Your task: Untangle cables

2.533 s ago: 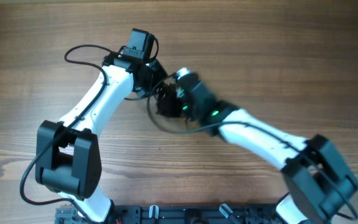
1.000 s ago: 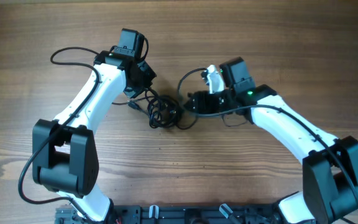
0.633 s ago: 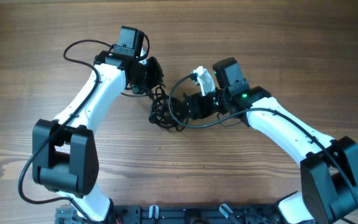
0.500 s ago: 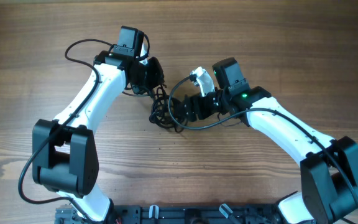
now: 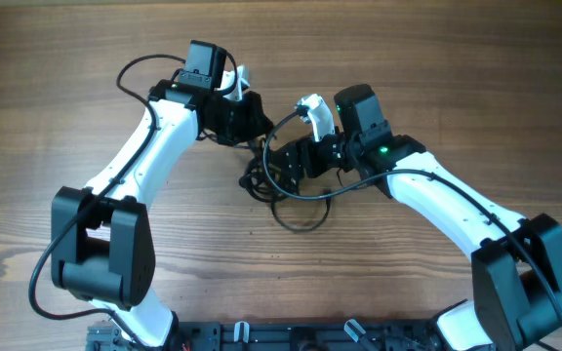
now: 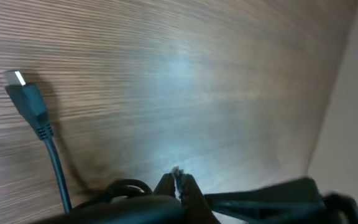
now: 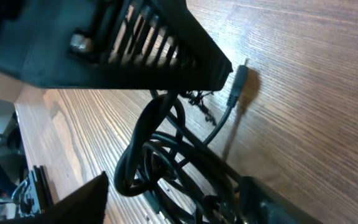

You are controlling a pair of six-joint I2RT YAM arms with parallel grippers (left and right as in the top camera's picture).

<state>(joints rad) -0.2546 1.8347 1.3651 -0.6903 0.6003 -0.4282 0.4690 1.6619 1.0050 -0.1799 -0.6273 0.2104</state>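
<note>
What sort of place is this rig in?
Probably a robotics lab bench, though most of the room is out of view. Clues: a wood-grain table, a left arm and right arm based by a black rail, and tangled cables as test material.

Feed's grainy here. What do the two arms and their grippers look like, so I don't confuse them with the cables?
The left arm and right arm have smooth white links between bulky black joint housings. The left gripper and right gripper are black. A thin black wire runs along each arm, looping free at the left wrist. A green light glows near the right wrist.
</note>
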